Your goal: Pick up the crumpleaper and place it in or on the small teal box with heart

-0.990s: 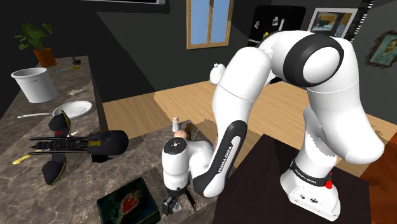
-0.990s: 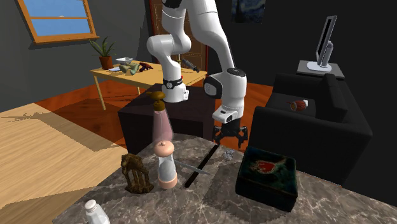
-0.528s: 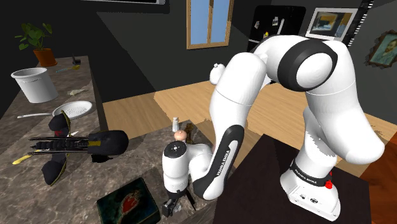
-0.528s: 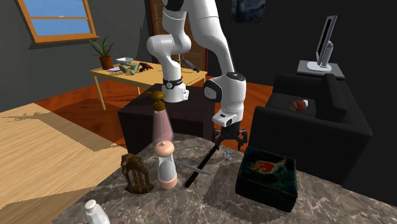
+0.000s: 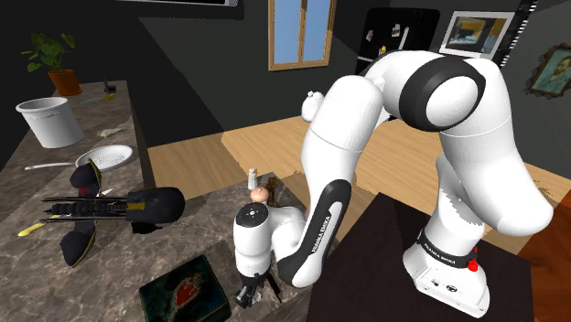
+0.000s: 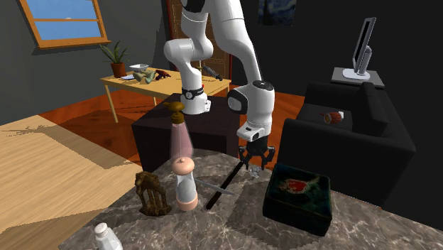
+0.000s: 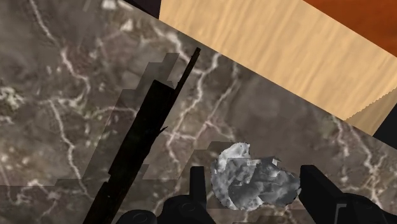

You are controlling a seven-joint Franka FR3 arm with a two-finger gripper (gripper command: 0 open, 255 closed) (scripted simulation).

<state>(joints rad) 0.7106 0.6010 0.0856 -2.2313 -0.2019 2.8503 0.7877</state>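
The crumpled paper (image 7: pixel 254 181) is a grey-white ball lying on the dark marble tabletop (image 7: pixel 57 127). My black gripper (image 7: pixel 254 188) is lowered over it, one finger on each side. The fingers (image 7: pixel 198 188) are half drawn in and stand close to the paper, which still rests on the table. In the second exterior view the gripper (image 6: pixel 255 160) hangs just above the marble, a short way left of the dark teal box with a red heart on its lid (image 6: pixel 298 195). In the shoulder view the box (image 5: pixel 183 291) lies left of the gripper (image 5: pixel 249 296).
A long black blade-like object (image 7: pixel 143 140) lies on the marble beside the paper (image 6: pixel 226 183). A pink grinder (image 6: pixel 183 174), a brown figurine (image 6: pixel 151 193) and a white bottle (image 6: pixel 106 238) stand further along. The table edge runs close behind the gripper.
The arm came down slightly a second ago and has since held still. The fingers have drawn inward from wide open toward the paper.
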